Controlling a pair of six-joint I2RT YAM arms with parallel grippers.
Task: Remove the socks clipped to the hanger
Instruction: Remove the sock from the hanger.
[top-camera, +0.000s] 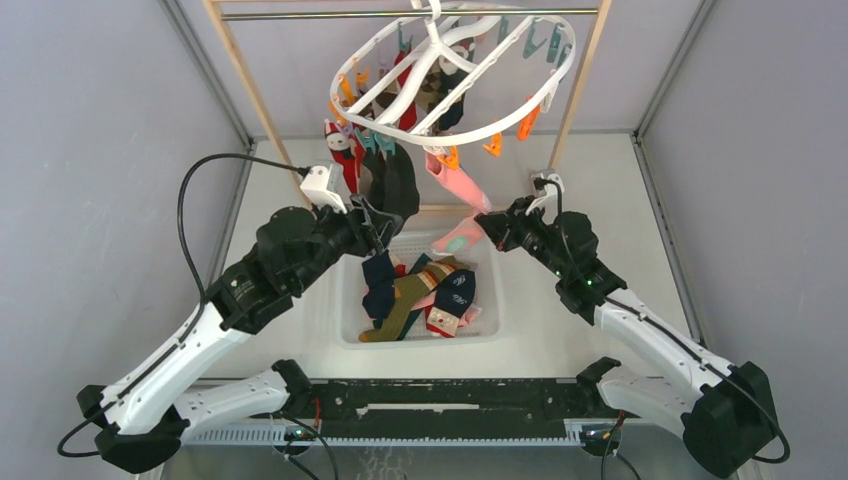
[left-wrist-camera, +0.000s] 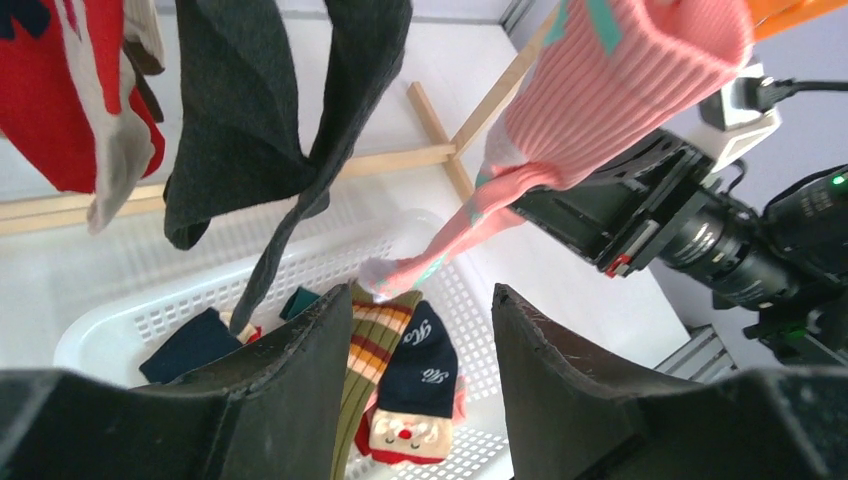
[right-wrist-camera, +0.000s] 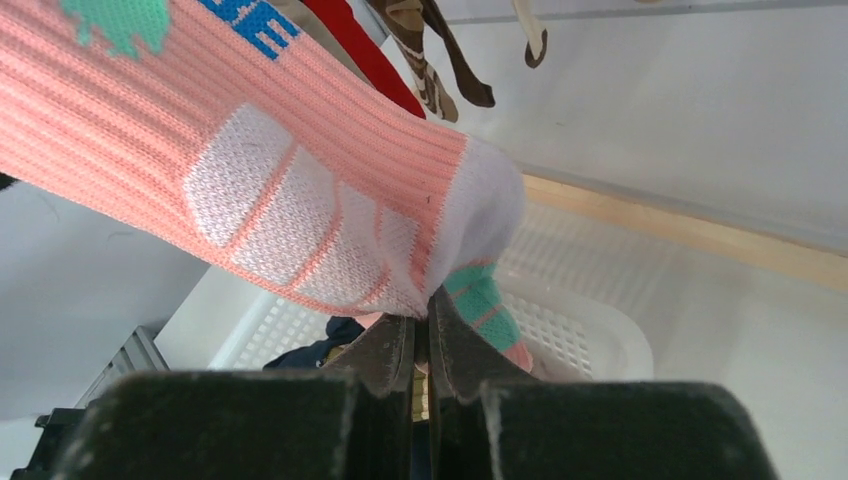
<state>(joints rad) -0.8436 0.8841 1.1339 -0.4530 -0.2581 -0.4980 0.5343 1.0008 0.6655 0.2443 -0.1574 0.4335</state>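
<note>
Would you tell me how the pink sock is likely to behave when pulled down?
Probably floppy and stretchy: the pink sock bends where the right gripper pinches its middle. Likely light: one orange clip holds it.

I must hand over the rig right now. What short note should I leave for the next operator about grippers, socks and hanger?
Right gripper: jaws shut on the middle of the pink sock, which hangs from an orange clip on the hanger.
Left gripper: jaws open, holding nothing, close to the dark grey sock.
Done: several socks lie in the white mesh basket.
Left: pull the pink sock free, then the dark grey sock, the red sock and the others on the hanger.
</note>
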